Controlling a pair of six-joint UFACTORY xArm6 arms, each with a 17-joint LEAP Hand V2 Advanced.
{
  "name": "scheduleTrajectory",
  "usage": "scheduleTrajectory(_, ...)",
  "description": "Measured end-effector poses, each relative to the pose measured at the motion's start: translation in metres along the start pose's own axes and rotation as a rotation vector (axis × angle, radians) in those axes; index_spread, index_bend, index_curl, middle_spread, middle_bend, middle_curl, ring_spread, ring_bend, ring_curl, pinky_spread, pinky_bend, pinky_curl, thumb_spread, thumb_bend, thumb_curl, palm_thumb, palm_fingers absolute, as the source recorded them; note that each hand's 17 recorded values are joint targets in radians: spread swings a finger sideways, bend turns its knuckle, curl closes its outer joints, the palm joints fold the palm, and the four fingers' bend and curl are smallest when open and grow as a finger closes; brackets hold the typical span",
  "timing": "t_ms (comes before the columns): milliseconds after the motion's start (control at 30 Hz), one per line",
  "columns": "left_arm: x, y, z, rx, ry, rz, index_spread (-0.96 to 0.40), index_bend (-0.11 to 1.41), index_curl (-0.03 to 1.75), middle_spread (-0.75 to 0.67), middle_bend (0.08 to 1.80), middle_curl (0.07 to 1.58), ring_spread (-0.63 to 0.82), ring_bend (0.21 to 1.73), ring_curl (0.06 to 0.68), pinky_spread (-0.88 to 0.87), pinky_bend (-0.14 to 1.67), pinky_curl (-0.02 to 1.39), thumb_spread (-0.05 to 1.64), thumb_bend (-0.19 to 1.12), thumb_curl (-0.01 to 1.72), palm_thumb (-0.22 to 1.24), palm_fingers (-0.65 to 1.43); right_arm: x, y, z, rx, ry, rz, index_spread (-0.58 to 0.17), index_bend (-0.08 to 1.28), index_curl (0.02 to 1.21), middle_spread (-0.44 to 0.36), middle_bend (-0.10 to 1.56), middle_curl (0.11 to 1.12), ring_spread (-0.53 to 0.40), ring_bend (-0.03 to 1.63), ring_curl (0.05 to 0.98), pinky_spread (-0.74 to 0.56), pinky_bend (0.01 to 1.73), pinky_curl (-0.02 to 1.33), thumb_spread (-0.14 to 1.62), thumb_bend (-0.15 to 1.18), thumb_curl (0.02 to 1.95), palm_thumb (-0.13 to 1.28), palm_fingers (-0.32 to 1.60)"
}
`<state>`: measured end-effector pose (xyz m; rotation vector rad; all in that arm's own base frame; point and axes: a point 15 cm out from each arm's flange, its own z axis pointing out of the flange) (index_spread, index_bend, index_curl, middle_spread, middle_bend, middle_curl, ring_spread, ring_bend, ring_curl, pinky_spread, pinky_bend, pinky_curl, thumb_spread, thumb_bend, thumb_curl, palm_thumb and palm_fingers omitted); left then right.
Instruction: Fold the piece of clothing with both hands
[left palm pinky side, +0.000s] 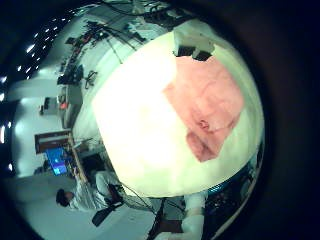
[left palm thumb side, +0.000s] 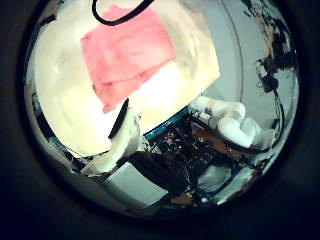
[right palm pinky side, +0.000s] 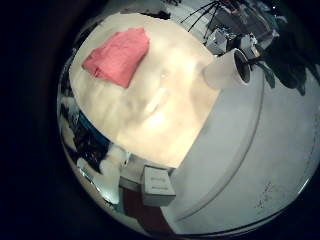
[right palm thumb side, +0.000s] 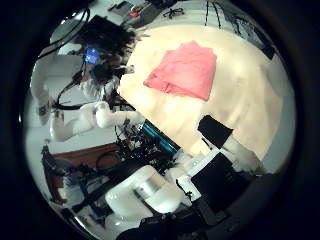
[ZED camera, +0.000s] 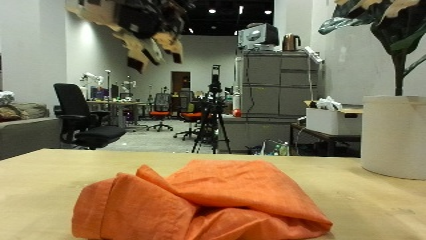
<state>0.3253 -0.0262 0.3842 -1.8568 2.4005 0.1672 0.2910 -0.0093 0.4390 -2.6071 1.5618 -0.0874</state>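
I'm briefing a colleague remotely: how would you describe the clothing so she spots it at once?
Find the wide, pale tabletop. On it lies a crumpled orange garment, bunched in loose folds. It is the only soft, brightly coloured thing there; the white cylindrical pot standing apart from it is rigid and plain.

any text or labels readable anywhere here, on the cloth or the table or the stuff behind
No text can be read in any view.
Cloth: plain orange, no label or print showing.
Table: bare, no markings.
White pot: no print visible.
Grey cabinets behind: any labels are too small to read.
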Motion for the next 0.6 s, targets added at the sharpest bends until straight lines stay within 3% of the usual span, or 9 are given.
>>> scheduleTrajectory(100,-0.007,0.026,-0.004,-0.005,0.045,-0.104,0.1,0.17,0.28,0.23,0.2,0.35,0.38,0.61,0.209,0.36,0.48,0.31,1.15,-0.03,0.28,0.45,0.02,0.01,0.008,-0.005,0.014,0.013,0.067,-0.331,0.17,0.27,0.025,0.24,0.34,0.17,0.51,0.212,0.42,0.58,0.26,1.0,-0.03,0.5,0.83,0.17)
scheduleTrajectory(200,-0.011,0.041,0.009,-0.042,0.066,-0.161,0.1,0.16,0.28,0.25,0.19,0.34,0.41,0.6,0.206,0.39,0.48,0.3,1.14,-0.03,0.28,0.44,0.02,0.016,0.009,-0.005,0.033,0.025,0.128,-0.332,0.17,0.28,0.032,0.23,0.34,0.174,0.5,0.21,0.42,0.57,0.26,1.01,-0.03,0.48,0.81,0.17)
scheduleTrajectory(400,-0.014,0.057,0.036,-0.093,0.107,-0.228,0.09,0.16,0.28,0.26,0.19,0.34,0.43,0.59,0.205,0.43,0.47,0.3,1.13,-0.02,0.28,0.43,0.02,0.021,-0.003,0.03,0.033,0.022,0.182,-0.332,0.17,0.29,0.066,0.24,0.34,0.188,0.49,0.207,0.41,0.52,0.24,1.02,-0.03,0.46,0.8,0.21)
scheduleTrajectory(600,-0.017,0.057,0.044,-0.079,0.175,-0.274,0.09,0.16,0.29,0.26,0.2,0.33,0.44,0.59,0.206,0.42,0.47,0.3,1.12,-0.02,0.29,0.43,0.02,0.023,-0.007,0.051,-0.018,0.03,0.174,-0.328,0.17,0.29,0.08,0.24,0.34,0.198,0.49,0.209,0.41,0.51,0.24,1.02,-0.02,0.45,0.81,0.22)
